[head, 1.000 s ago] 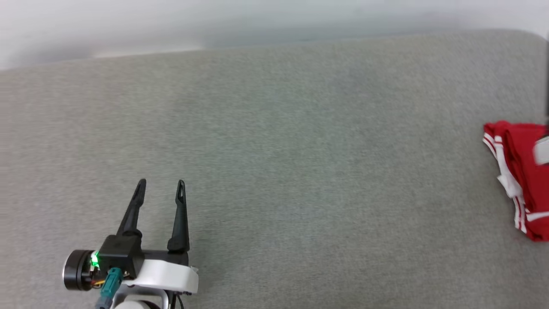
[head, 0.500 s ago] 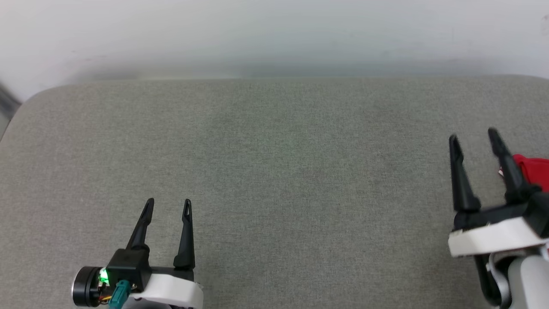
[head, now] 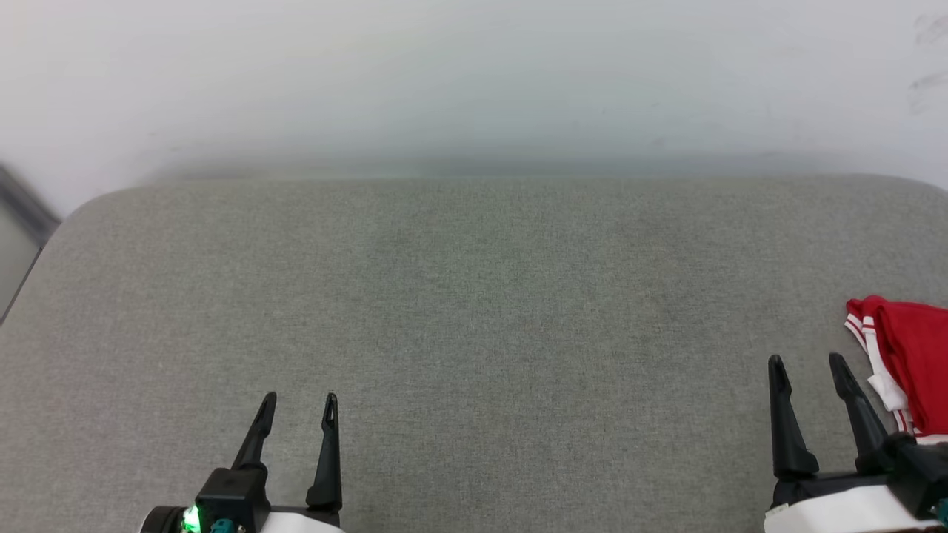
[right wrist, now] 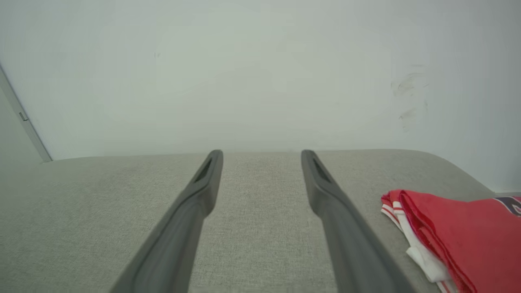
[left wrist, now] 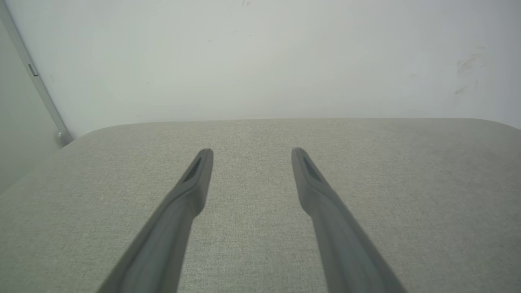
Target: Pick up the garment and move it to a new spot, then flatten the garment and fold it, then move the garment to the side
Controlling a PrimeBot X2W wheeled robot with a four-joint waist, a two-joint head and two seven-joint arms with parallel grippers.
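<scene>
The garment (head: 911, 355), red with white stripe trim, lies folded in a small stack at the right edge of the grey padded surface (head: 474, 311); the right wrist view has the garment (right wrist: 456, 232) at its lower right. My right gripper (head: 807, 364) stands open just left of it, not touching, nothing between its fingers (right wrist: 195, 191). My left gripper (head: 298, 400) is open and empty at the lower left, over bare fabric. In the left wrist view its fingers (left wrist: 195, 179) point toward the wall.
A pale wall (head: 474, 74) rises behind the surface's far edge, with scuff marks (head: 929, 74) at the upper right. The surface's rounded left corner (head: 74, 215) meets a grey strip (head: 22, 200) by the wall.
The head camera has swung and tilted, so the whole picture shifted and more wall shows. The right gripper came into view and now sits lower, beside the garment. Both grippers stayed open.
</scene>
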